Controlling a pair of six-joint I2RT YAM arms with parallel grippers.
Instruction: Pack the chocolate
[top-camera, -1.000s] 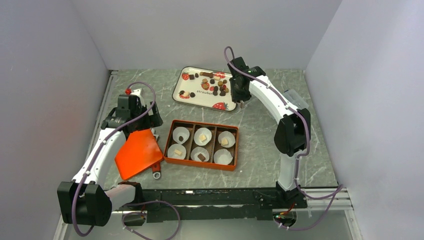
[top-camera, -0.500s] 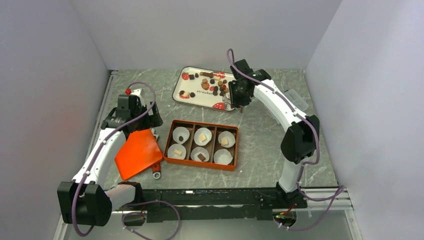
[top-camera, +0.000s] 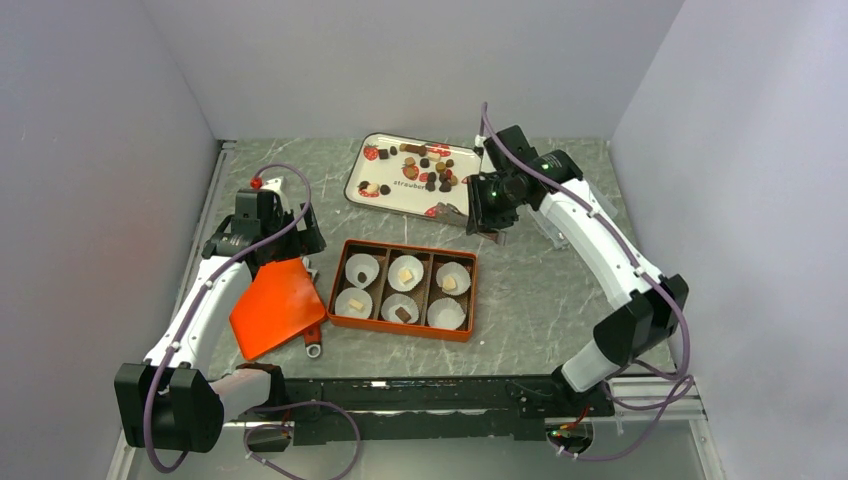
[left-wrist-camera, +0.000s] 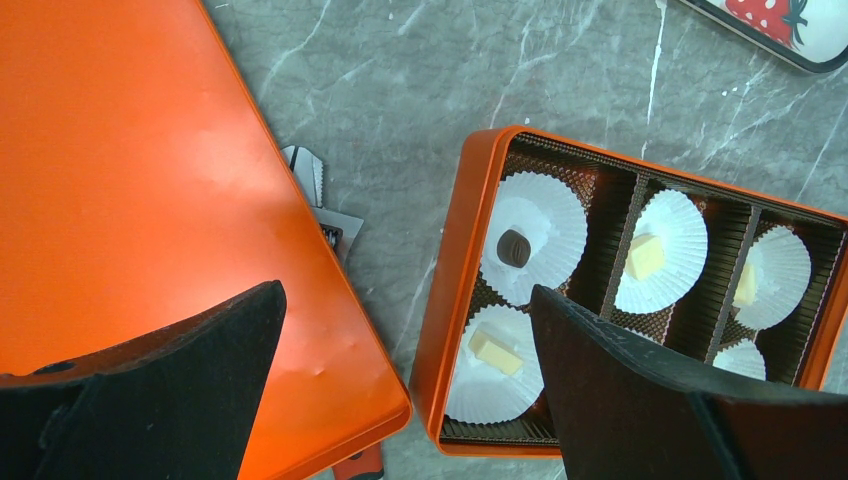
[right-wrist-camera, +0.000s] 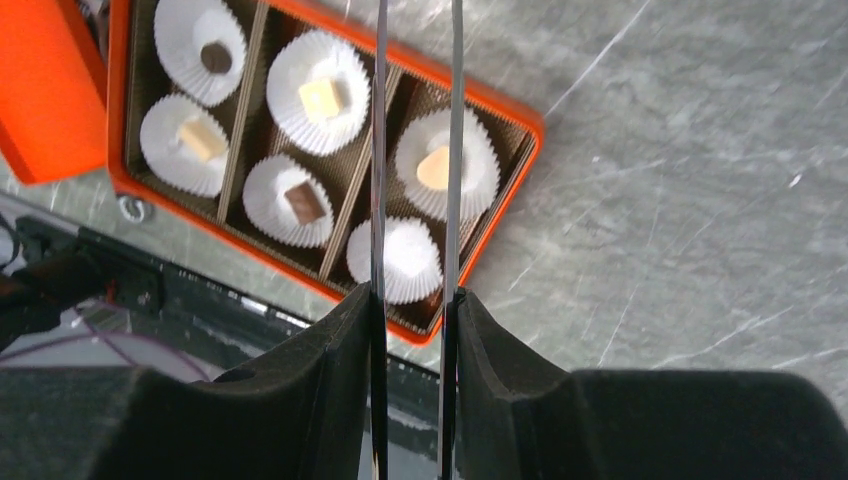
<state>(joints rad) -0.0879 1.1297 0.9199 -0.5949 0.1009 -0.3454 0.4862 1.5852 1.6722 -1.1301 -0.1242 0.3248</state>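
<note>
Left claw (left-wrist-camera: 405, 295) stands at its widest, nothing between the fingers, hanging above the right edge of the orange lid (top-camera: 275, 305) and the left wall of the orange box (left-wrist-camera: 448, 300). Lid lies flat on the desk (top-camera: 540, 290) just left of the box, covering part of a wrench (left-wrist-camera: 322, 205). Right claw (right-wrist-camera: 413, 305) is narrowed onto a pair of metal tweezers (right-wrist-camera: 380, 150), one fingertip pressed on each blade. Blade tips run out of the wrist view, so cannot tell if they carry anything. From above, this claw sits at the near right corner of the white tray (top-camera: 398, 202), beyond the box. Most of the chocolate (top-camera: 424, 162) is scattered on that tray. Five more pieces sit singly in the box's paper cups (right-wrist-camera: 405, 262): far row dark, cream, tan; near row cream, then dark brown.
</note>
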